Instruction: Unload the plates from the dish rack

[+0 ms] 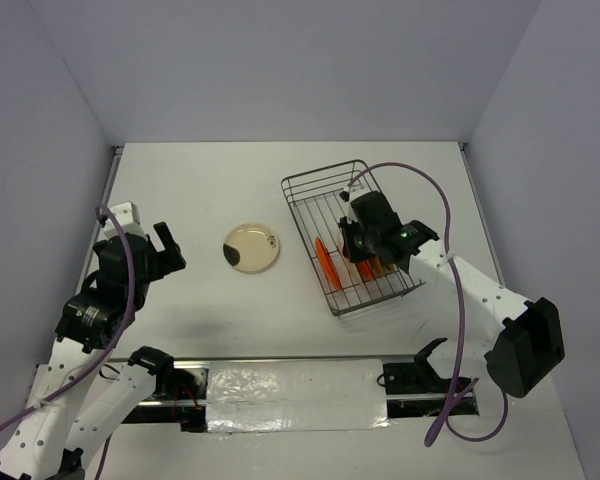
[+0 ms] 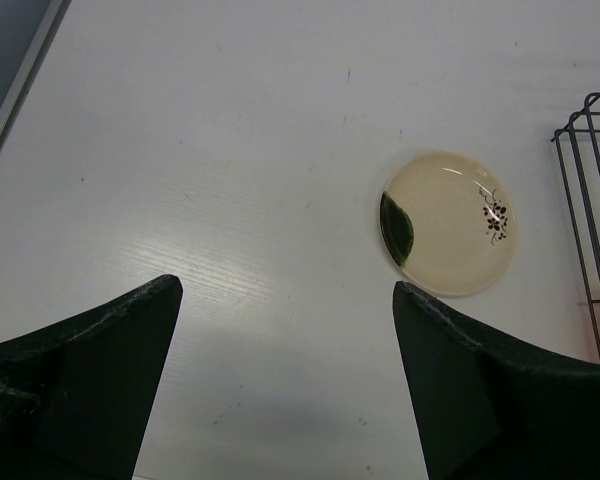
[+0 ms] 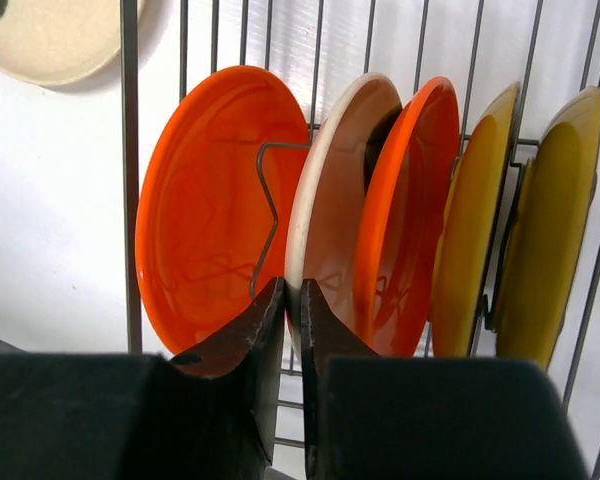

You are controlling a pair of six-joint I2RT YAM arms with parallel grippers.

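Observation:
The grey wire dish rack [image 1: 310,190] stands right of centre. In the right wrist view it holds upright plates: an orange plate [image 3: 205,200], a cream plate [image 3: 325,180], a second orange plate [image 3: 410,210] and two olive-yellow plates [image 3: 475,220]. My right gripper [image 3: 292,285] is inside the rack [image 1: 355,245], shut on the cream plate's lower rim. Another cream plate with a dark patch [image 1: 251,247] lies flat on the table, also in the left wrist view [image 2: 450,222]. My left gripper [image 2: 288,290] is open and empty above the table, left of that plate [image 1: 165,250].
The rack's far-left corner [image 2: 590,230] shows at the right edge of the left wrist view. The lying cream plate shows at the top left of the right wrist view [image 3: 50,40]. Grey walls enclose the white table [image 1: 200,190].

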